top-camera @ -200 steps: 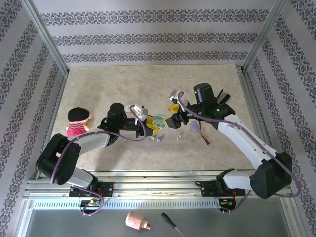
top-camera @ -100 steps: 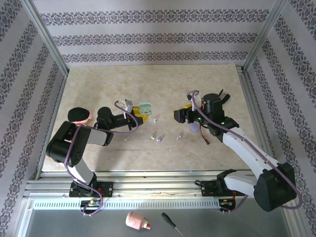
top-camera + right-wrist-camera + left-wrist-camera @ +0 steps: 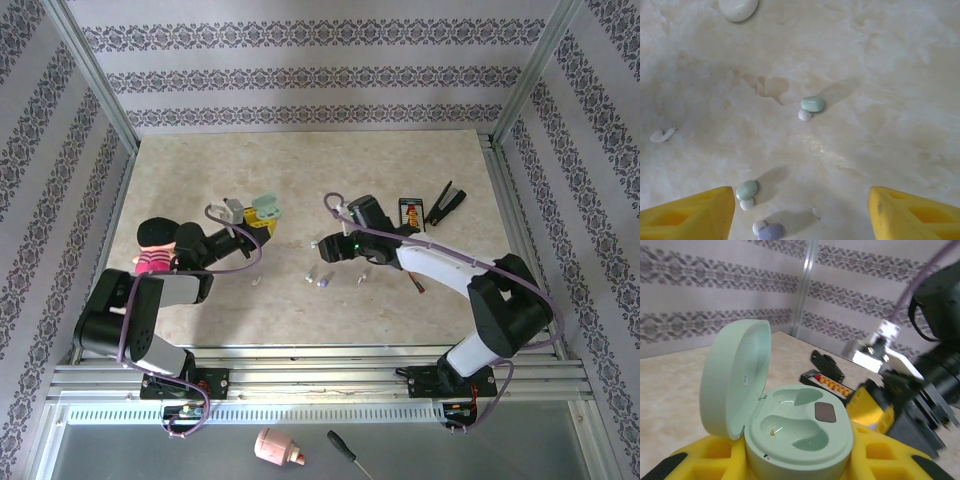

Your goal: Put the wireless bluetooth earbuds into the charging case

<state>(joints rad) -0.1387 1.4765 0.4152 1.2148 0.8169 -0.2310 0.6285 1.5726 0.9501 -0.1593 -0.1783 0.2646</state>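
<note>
A pale green charging case [image 3: 797, 427] stands with its lid up and both wells empty, my left gripper [image 3: 800, 462] shut on its base between yellow pads. From above, that gripper [image 3: 258, 218] holds the case [image 3: 267, 207] at the table's left middle. My right gripper [image 3: 328, 246] hangs open over the loose wireless bluetooth earbuds. Between and beyond its fingertips [image 3: 690, 215] lie two pale green buds [image 3: 812, 104] [image 3: 746, 190], a lilac bud [image 3: 771, 231] and a whitish bud [image 3: 660, 135]. The right gripper [image 3: 800, 220] has nothing between its fingers.
A whitish rounded case [image 3: 738, 7] lies beyond the buds. A doll [image 3: 155, 245] sits at the left by my left arm. A black card of small parts [image 3: 411, 212] and a black clip [image 3: 445, 203] lie at the right. A screwdriver [image 3: 345, 450] lies off the table in front.
My left gripper has drawn back to the left with the open case. My right arm has swung left and down over the loose buds, its jaws a little narrower.
</note>
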